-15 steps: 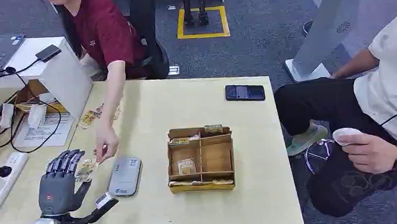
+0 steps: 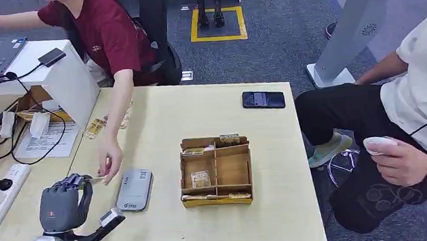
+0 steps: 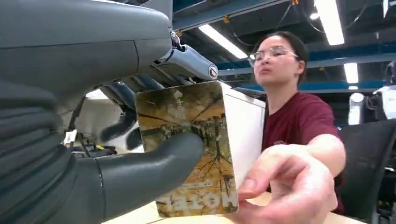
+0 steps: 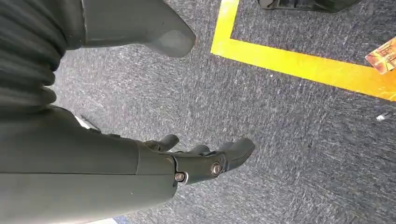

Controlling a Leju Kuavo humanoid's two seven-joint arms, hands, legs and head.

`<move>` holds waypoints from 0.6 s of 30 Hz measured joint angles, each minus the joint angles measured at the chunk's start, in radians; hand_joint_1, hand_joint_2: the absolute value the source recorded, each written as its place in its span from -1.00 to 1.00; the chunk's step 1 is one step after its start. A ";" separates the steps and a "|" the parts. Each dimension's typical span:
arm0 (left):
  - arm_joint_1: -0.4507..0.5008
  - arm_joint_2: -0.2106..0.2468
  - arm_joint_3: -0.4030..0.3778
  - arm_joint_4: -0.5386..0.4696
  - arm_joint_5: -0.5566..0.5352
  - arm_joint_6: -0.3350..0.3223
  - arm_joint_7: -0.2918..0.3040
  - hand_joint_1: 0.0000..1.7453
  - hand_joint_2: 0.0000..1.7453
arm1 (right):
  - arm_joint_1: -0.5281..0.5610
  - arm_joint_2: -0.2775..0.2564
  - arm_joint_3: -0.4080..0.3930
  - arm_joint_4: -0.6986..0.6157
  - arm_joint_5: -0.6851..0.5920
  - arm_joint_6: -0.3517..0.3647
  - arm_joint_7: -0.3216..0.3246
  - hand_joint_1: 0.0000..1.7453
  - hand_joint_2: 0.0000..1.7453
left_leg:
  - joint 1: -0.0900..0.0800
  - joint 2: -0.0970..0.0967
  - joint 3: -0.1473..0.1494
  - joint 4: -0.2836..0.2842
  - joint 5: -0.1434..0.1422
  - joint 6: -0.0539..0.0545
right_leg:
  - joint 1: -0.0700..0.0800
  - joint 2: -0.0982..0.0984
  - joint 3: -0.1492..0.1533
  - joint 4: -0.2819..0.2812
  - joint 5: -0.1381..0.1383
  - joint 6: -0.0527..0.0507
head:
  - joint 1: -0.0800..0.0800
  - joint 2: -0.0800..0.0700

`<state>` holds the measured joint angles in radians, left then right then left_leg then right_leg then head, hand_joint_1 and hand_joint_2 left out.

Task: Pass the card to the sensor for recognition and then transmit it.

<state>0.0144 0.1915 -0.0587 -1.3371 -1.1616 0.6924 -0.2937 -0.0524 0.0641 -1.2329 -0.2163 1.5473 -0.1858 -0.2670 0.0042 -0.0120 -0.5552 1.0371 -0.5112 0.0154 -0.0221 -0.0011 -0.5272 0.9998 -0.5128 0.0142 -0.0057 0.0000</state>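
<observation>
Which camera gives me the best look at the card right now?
The left wrist view: the card is close and face-on, under the left hand's thumb, a person's hand touching it. In the head view it is a sliver. On the floor in the right wrist view lies another card.

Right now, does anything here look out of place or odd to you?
One thing: a card lies on the grey carpet beside the yellow floor line, in the right wrist view, away from the table. It looks dropped. Otherwise nothing stands out: the left hand holds its card upright, and the person's hand is touching it.

Pale lettering on card [image 3: 196, 154], perhaps illegible.
</observation>
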 joint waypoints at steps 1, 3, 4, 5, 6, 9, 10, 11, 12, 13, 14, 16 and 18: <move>0.000 0.000 0.000 0.000 0.001 0.000 -0.001 1.00 1.00 | 0.000 0.000 0.000 0.000 0.000 0.000 0.000 -1.00 1.00 | 0.000 0.000 0.000 0.000 0.000 0.000 | 0.000 0.000 0.000 0.000 0.000 0.000 | 0.000 0.000; 0.001 0.000 0.000 0.000 0.014 0.000 -0.010 1.00 1.00 | 0.000 0.000 0.000 0.000 0.000 0.000 0.000 -1.00 1.00 | 0.000 0.000 0.000 0.000 0.000 0.000 | 0.000 0.000 0.000 0.000 0.000 0.000 | 0.000 0.000; 0.001 0.000 0.000 0.000 0.026 0.000 -0.018 1.00 1.00 | 0.000 0.000 0.000 0.000 0.000 0.001 0.000 -1.00 1.00 | 0.000 0.000 0.000 0.000 0.000 0.000 | 0.000 0.000 0.000 0.000 0.000 0.000 | 0.000 0.000; 0.002 0.000 0.000 0.000 0.044 0.000 -0.029 1.00 1.00 | 0.000 0.000 0.000 0.000 0.000 0.002 0.000 -1.00 1.00 | 0.000 0.000 0.000 0.000 0.000 0.000 | 0.000 0.000 0.000 0.000 0.000 0.000 | 0.000 0.000; 0.002 0.000 0.000 0.000 0.069 0.000 -0.036 1.00 1.00 | 0.000 0.000 0.000 0.000 0.000 0.002 0.000 -1.00 1.00 | 0.000 0.000 0.000 0.000 0.000 0.000 | 0.000 0.000 0.000 0.000 0.000 0.000 | 0.000 0.000; 0.001 0.001 0.000 0.000 0.157 -0.002 -0.042 1.00 1.00 | 0.000 0.000 0.000 0.000 0.000 0.001 -0.001 -1.00 1.00 | 0.000 0.000 0.000 0.000 0.000 0.000 | 0.000 0.000 0.000 0.000 0.000 0.000 | 0.000 0.000; 0.001 0.001 0.000 0.000 0.201 -0.008 -0.042 1.00 1.00 | 0.000 0.000 0.000 0.000 -0.001 0.000 -0.001 -1.00 1.00 | 0.000 0.000 0.000 0.000 0.000 0.000 | 0.000 0.000 0.000 0.000 0.000 0.000 | 0.000 0.000; 0.000 -0.001 0.000 -0.001 0.253 -0.033 -0.040 1.00 1.00 | 0.000 0.000 0.000 0.000 -0.001 -0.002 0.000 -1.00 1.00 | 0.000 0.000 0.000 0.000 0.000 0.000 | 0.000 0.000 0.000 0.000 0.000 0.000 | 0.000 0.000; 0.000 -0.002 0.000 -0.002 0.302 -0.072 -0.035 1.00 1.00 | 0.000 0.000 0.000 0.000 -0.002 -0.003 0.000 -1.00 1.00 | 0.000 0.000 0.000 0.000 0.000 0.000 | 0.000 0.000 0.000 0.000 0.000 0.000 | 0.000 0.000; -0.001 -0.006 0.000 -0.005 0.357 -0.126 -0.023 1.00 1.00 | 0.000 0.000 0.000 0.000 -0.003 -0.003 0.000 -1.00 1.00 | 0.000 0.000 0.000 0.000 0.000 0.000 | 0.000 0.000 0.000 0.000 0.000 0.000 | 0.000 0.000; -0.001 -0.010 0.000 -0.010 0.405 -0.174 -0.013 1.00 1.00 | 0.000 0.000 0.000 0.000 -0.003 -0.003 0.002 -1.00 1.00 | 0.000 0.000 0.000 0.000 0.000 0.000 | 0.000 0.000 0.000 0.000 0.000 0.000 | 0.000 0.000; -0.002 -0.020 0.000 -0.022 0.472 -0.256 0.009 1.00 1.00 | 0.000 0.001 0.000 0.000 -0.004 -0.007 0.006 -1.00 1.00 | 0.000 0.000 0.000 0.000 0.000 0.000 | 0.000 0.000 0.000 0.000 0.000 0.000 | 0.000 0.000; -0.004 -0.029 0.000 -0.031 0.491 -0.276 0.015 1.00 1.00 | 0.000 0.002 0.000 0.000 -0.004 -0.012 0.006 -1.00 1.00 | 0.000 0.000 0.000 0.000 0.000 0.001 | 0.000 0.000 0.000 0.000 0.000 0.000 | 0.000 0.000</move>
<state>0.0108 0.1625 -0.0591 -1.3683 -0.6707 0.4162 -0.2785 -0.0525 0.0656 -1.2325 -0.2159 1.5431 -0.1976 -0.2613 0.0042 -0.0118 -0.5549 1.0372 -0.5108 0.0159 -0.0222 -0.0008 -0.5273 0.9998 -0.5126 0.0141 -0.0057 0.0004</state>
